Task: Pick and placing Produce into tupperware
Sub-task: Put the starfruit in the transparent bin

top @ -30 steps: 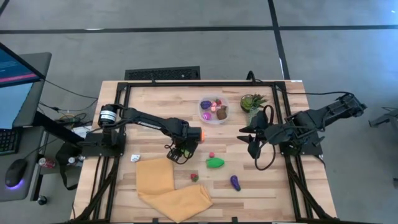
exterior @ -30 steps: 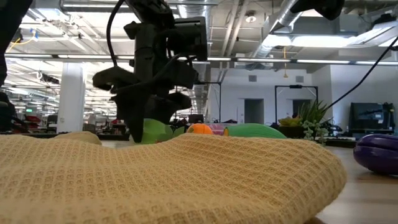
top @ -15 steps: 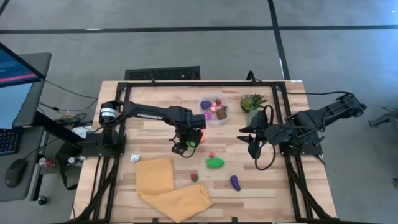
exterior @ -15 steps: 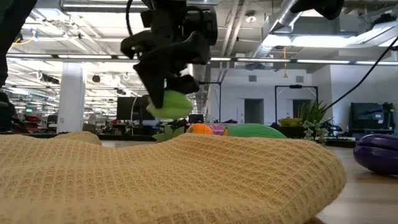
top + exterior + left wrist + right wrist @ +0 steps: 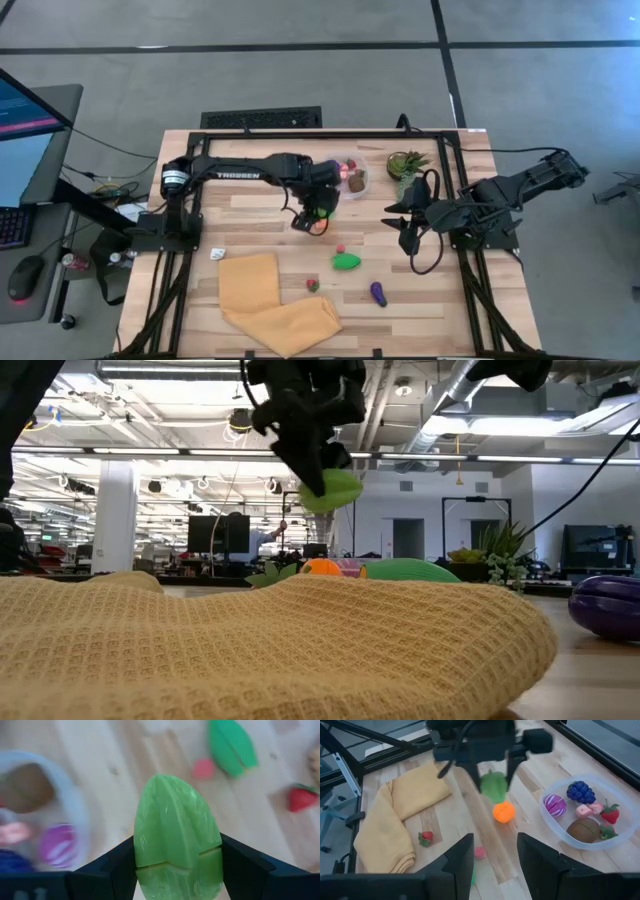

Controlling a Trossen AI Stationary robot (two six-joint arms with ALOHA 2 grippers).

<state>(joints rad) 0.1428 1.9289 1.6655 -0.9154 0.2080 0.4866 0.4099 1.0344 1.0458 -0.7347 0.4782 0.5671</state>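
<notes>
My left gripper [image 5: 312,214] is shut on a light green produce piece [image 5: 176,835] and hangs above the table, just on the near side of the clear round tupperware [image 5: 346,177]. The piece also shows in the low view [image 5: 331,490] and the right wrist view [image 5: 493,786]. The tub holds several pieces, purple, magenta, brown and red [image 5: 580,815]. An orange piece [image 5: 503,812] lies on the table below the left gripper. My right gripper [image 5: 404,226] is open and empty at the table's right side. My left gripper pinches the light green piece by two opposite sides [image 5: 144,862] between its two fingers [image 5: 240,870]. The fingers come from above, pointing down. The piece hangs below the fingers, lifted clear of the table.
On the table lie a dark green piece [image 5: 346,261], a small pink piece [image 5: 340,248], a strawberry [image 5: 312,285] and a purple eggplant [image 5: 378,293]. A folded yellow cloth [image 5: 270,300] lies at the near edge. A potted plant [image 5: 405,163] stands to the right of the tub.
My left gripper has risen from the table with the light green piece and gone toward the far edge and to the right, toward the tub. The piece is now lifted clear of the table.
</notes>
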